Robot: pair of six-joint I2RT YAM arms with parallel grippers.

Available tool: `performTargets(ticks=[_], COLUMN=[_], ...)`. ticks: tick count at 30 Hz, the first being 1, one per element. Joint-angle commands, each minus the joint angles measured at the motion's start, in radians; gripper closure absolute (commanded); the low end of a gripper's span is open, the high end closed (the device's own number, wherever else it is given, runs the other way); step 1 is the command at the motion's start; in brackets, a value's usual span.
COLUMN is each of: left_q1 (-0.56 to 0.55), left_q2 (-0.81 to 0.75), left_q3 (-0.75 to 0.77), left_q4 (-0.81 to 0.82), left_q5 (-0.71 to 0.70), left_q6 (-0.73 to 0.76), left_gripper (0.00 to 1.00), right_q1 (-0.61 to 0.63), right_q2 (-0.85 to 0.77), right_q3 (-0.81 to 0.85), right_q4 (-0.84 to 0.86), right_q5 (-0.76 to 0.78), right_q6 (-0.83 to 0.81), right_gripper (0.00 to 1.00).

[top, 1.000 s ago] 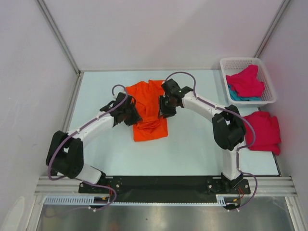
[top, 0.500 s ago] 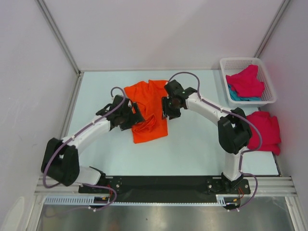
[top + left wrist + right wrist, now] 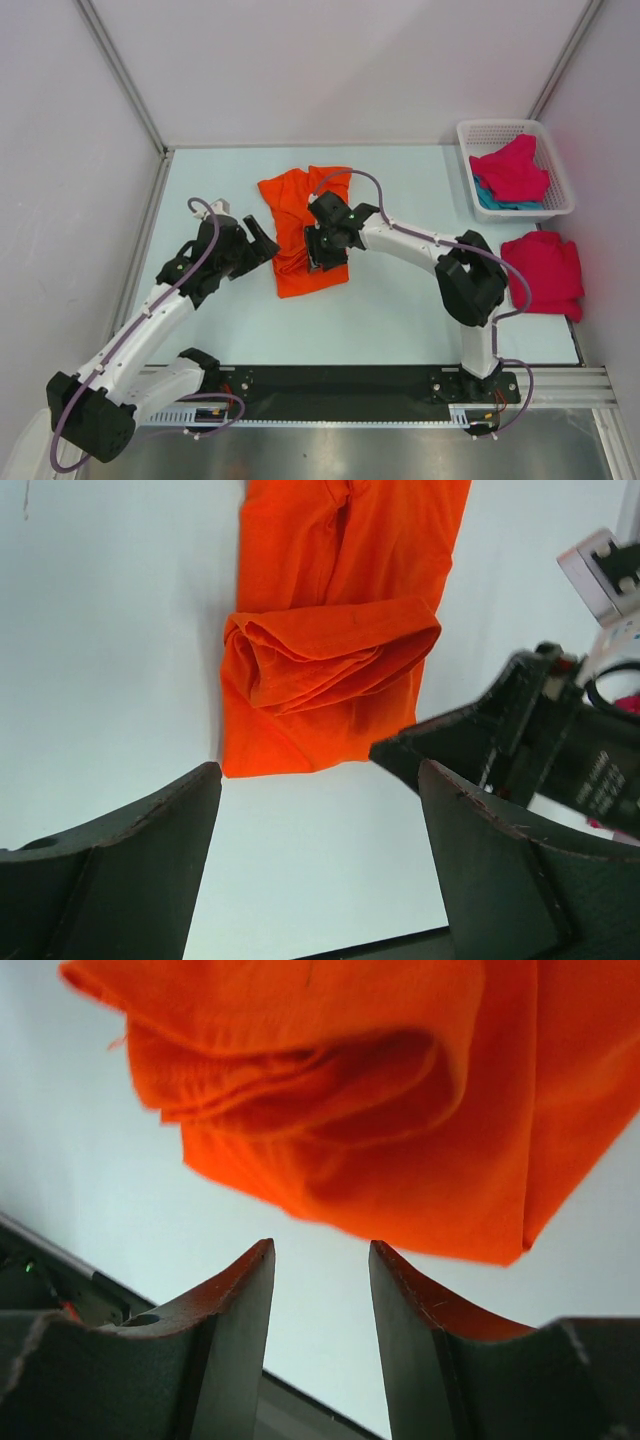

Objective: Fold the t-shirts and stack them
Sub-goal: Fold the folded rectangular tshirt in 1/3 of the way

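The bright orange cloth t-shirt (image 3: 290,195) (image 3: 340,630) (image 3: 400,1110) is lying near the middle of the pale table (image 3: 400,310), one of four shirts in view. It is folded into a narrow strip running away from the arms, and a bunched, doubled-over layer is lying across it toward its near end.

The left gripper (image 3: 266,240) (image 3: 320,775) is hanging just to the left of the strip, apart from the cloth. Its two dark fingers are standing wide apart with nothing between them. The right gripper (image 3: 322,252) (image 3: 320,1250) is sitting over the near right part of the shirt in the top view. Its fingers are parted by a narrow gap and showing only bare table between them, with the cloth's edge just beyond the tips. The tips are not touching the cloth.

Two magenta-red t-shirts are showing. The first magenta-red t-shirt (image 3: 545,270) is lying folded on the table at the right edge, well apart from the orange one. The second magenta-red t-shirt (image 3: 512,170) is lying crumpled in the single white plastic mesh basket (image 3: 500,125) at the far right corner. It is resting on top of one teal t-shirt (image 3: 490,201), of which only a strip is peeking out.
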Motion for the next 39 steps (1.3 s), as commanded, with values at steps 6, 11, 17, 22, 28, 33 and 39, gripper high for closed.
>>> performTargets(ticks=[6, 11, 17, 22, 28, 33, 39], left_q1=[0.012, 0.017, 0.021, 0.029, 0.046, 0.058, 0.072], left_q2=[-0.016, -0.019, -0.012, -0.012, -0.015, -0.018, -0.010], left_q3=[-0.037, -0.043, -0.049, -0.050, -0.066, -0.070, -0.079], left_q4=[-0.029, -0.030, -0.024, -0.024, -0.023, -0.024, -0.015], left_q5=[-0.022, -0.025, -0.016, -0.016, -0.010, -0.005, 0.002], left_q6=[-0.012, -0.005, 0.002, 0.011, 0.017, 0.025, 0.029], left_gripper=[0.15, 0.15, 0.15, 0.15, 0.15, 0.15, 0.15], right_q1=[-0.070, -0.094, -0.114, -0.133, -0.133, -0.140, -0.159], right_q2=[0.185, 0.237, 0.269, 0.320, 0.386, 0.409, 0.372], right_q3=[0.230, 0.299, 0.339, 0.397, 0.508, 0.566, 0.562], right_q4=[-0.028, -0.051, -0.054, -0.061, -0.089, -0.112, -0.120], right_q5=[0.033, 0.048, 0.054, 0.034, 0.022, 0.027, 0.044], right_q6=[-0.050, -0.073, -0.089, -0.090, -0.093, -0.106, -0.122], right_gripper=[0.53, 0.53, 0.53, 0.54, 0.55, 0.55, 0.54])
